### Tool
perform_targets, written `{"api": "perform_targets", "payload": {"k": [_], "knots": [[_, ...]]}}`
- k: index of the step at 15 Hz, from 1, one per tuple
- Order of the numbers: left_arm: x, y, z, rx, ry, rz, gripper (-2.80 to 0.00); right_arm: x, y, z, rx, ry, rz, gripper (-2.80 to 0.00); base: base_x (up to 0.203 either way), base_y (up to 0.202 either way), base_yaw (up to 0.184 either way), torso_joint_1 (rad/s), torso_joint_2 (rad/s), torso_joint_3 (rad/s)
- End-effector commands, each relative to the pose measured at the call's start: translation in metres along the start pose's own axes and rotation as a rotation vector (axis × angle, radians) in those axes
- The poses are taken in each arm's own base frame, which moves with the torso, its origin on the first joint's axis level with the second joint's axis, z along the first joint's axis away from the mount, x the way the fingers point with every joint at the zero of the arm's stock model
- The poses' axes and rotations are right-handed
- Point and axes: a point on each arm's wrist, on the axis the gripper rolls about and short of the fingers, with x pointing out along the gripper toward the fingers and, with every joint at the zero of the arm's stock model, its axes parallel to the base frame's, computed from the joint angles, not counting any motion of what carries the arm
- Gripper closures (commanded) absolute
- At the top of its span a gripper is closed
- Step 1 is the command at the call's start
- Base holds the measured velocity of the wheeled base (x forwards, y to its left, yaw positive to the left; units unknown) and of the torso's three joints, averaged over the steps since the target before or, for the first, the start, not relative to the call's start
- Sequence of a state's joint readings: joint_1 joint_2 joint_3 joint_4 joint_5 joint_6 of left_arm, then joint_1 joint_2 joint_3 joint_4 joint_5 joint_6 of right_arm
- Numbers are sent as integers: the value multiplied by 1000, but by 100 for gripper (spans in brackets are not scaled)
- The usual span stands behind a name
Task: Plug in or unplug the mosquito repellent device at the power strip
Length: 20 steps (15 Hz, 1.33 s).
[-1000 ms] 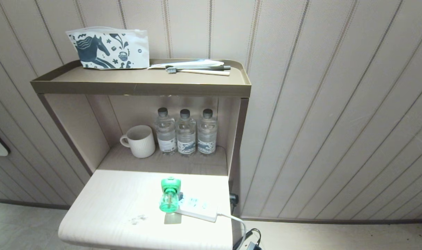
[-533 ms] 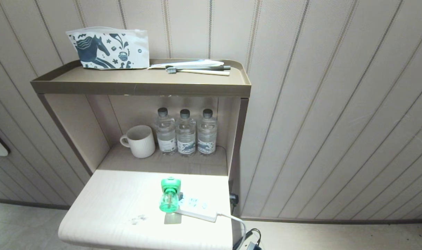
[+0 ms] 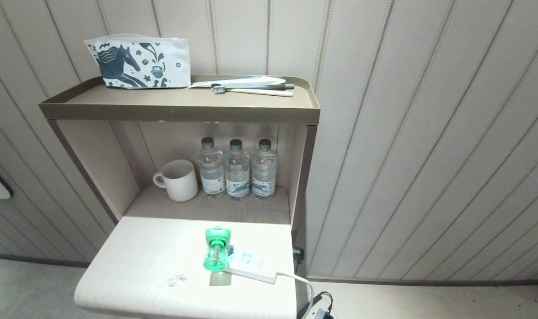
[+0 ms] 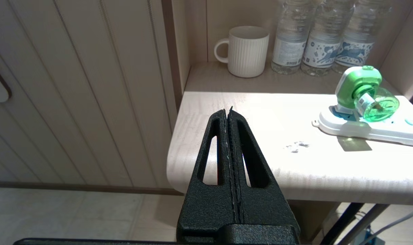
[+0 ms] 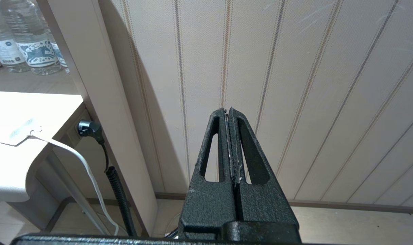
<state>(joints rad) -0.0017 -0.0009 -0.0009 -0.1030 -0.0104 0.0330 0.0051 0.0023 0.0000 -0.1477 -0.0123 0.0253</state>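
The mosquito repellent device (image 3: 216, 249) sat plugged into the power strip (image 3: 251, 264), at the strip's end farthest from its white cord (image 3: 301, 283). Its white-and-green cap met the socket face while the translucent green bottle jutted out sideways, off the surface. The strip lay flat on the pale wooden table (image 3: 153, 266), towards the table's right side and front edge. Behind the table, in an open niche, stood a white ribbed mug (image 3: 178, 180) with three clear water bottles (image 3: 236, 170) lined up just beside it. On the brown shelf (image 3: 180, 108) above lay a printed pouch (image 3: 138, 62) and a toothbrush (image 3: 251, 88). Neither arm showed in the head view. The left gripper (image 4: 228, 114) hung off the table's front left corner, level, aimed at the table; its two black fingers were pressed together with nothing between them, well apart from the device. The right gripper (image 5: 227, 113) was held out to the right of the table, facing the panelled wall (image 5: 295, 85), its fingers likewise pressed together and empty.
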Motion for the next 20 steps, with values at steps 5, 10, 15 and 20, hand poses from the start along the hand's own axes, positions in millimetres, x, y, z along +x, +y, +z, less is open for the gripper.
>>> {"api": "perform_targets", "payload": {"k": [5, 10, 15, 20], "knots": [[0, 0, 0, -41, -1, 9, 0, 0, 0, 0, 2, 1, -2, 0, 0, 0, 0, 0, 0, 0], [0, 0, 0, -39, 0, 8, 0, 0, 0, 0, 2, 1, -2, 0, 0, 0, 0, 0, 0, 0], [0, 0, 0, -39, 0, 8, 0, 0, 0, 0, 2, 1, -4, 0, 0, 0, 0, 0, 0, 0], [0, 0, 0, -39, 0, 8, 0, 0, 0, 0, 2, 1, -5, 0, 0, 0, 0, 0, 0, 0]]}}
